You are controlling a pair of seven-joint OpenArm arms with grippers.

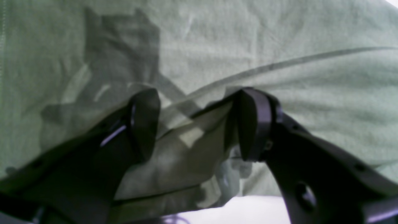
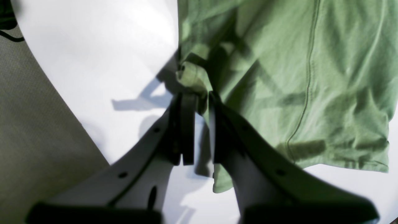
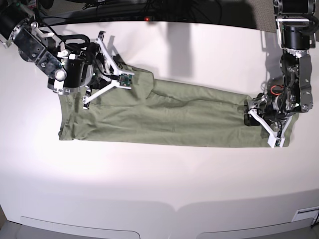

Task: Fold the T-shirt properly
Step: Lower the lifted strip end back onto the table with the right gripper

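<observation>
The sage-green cotton T-shirt [image 3: 164, 117] is lying as a long, folded band across the middle of the white tabletop [image 3: 159, 184], running from near the tabletop's left edge to near its right edge, nearer the far edge than the near one.

At the band's right end, the left pincer [image 3: 260, 118] is resting on the cloth, its dark fingers [image 1: 253, 124] standing wide apart with a loose fold of fabric lying between them; they are not squeezing it. Its arm is dropping down from the tabletop's far right corner, wrist bent low over the shirt's end.

Farther back, at the band's far left corner, the right pincer [image 2: 199, 102] is clenching a bunched edge of the shirt, its jaws nearly together with the green cloth pinched at their tips. That arm is reaching in from the tabletop's far left corner, angled down toward the fabric.
</observation>
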